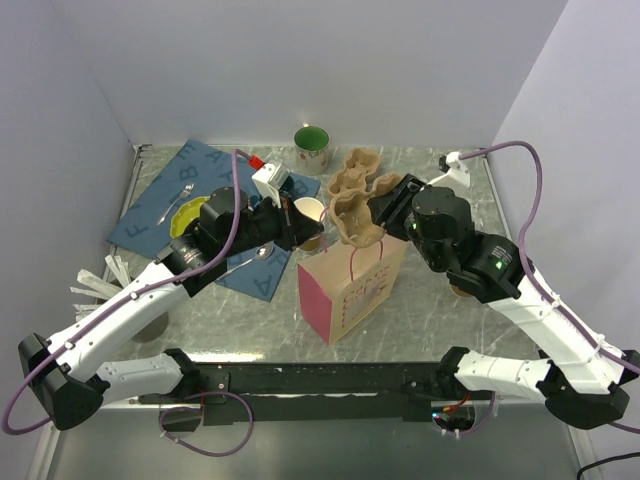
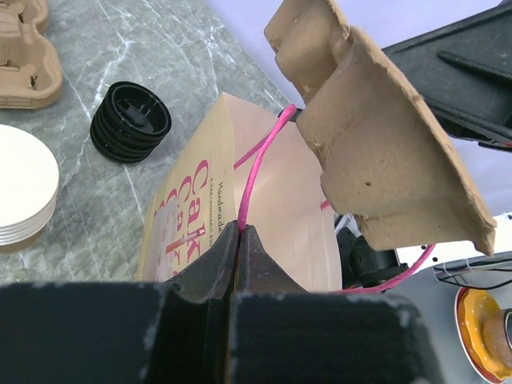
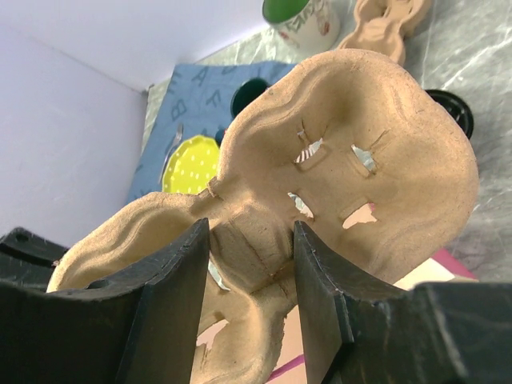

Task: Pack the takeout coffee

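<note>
Our left pincer point(image 2: 240, 234) pinches shut on the pink handle point(image 2: 254, 172) of the paper bag point(image 1: 345, 295) at centre frame, our right pincer point(image 3: 248, 236) grips the cup tray point(image 3: 376, 184) tilted just above its mouth, and we cannot spot the lidded coffee.

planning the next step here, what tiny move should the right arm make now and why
Probably ease the right gripper down so the pulp cup carrier slides into the paper bag. The carrier is clamped between its fingers and hangs tilted just over the bag's top, while the left gripper is shut on the pink handle, apparently steadying the bag.
</note>
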Tool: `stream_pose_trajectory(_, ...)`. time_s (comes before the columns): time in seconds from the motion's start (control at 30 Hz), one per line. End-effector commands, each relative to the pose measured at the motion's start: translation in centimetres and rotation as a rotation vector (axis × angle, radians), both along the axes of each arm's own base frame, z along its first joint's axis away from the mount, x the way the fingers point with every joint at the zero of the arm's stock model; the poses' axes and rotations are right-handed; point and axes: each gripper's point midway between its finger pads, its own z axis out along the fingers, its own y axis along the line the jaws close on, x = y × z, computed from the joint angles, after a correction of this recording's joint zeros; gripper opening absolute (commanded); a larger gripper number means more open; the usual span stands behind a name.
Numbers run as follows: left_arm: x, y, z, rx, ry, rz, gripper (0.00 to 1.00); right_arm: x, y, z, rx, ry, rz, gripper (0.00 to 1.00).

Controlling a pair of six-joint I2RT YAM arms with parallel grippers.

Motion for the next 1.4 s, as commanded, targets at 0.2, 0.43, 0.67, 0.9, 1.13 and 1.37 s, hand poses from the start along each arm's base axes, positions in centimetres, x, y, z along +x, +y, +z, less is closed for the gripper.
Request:
stream_pose_trajectory(0.2,-0.4,-0.2,1.0,-0.035,-0.017,-0.028,0.01,1.1,-0.9,3.0,0.048,-0.094,-0.083,0.38)
stream_pose_trajectory(0.43,-0.4,-0.4,1.1,-0.040,-0.016,-0.031,0.01,1.9,-0.6,4.0,0.020,-0.123,-0.089,0.38)
stream_pose_trajectory(0.67,-0.1,-0.3,1.2,-0.032,-0.021,-0.020,0.01,1.7,0.1,2.4,0.003,-0.088,-0.054,0.37)
stream_pose_trajectory(0.9,0.3,0.0,1.0,-0.018,-0.019,0.009,0.01,0.1,0.1,1.7,0.015,-0.049,-0.016,0.37)
stream_pose_trajectory(1.13,0.6,0.3,1.4,-0.021,-0.018,0.039,0.01,-1.4,-0.1,0.4,0.021,-0.020,-0.002,0.37)
stream_pose_trajectory(1.37,0.8,0.1,1.1,-0.014,0.008,0.042,0.01,-2.2,0.5,0.5,0.029,-0.025,0.030,0.37)
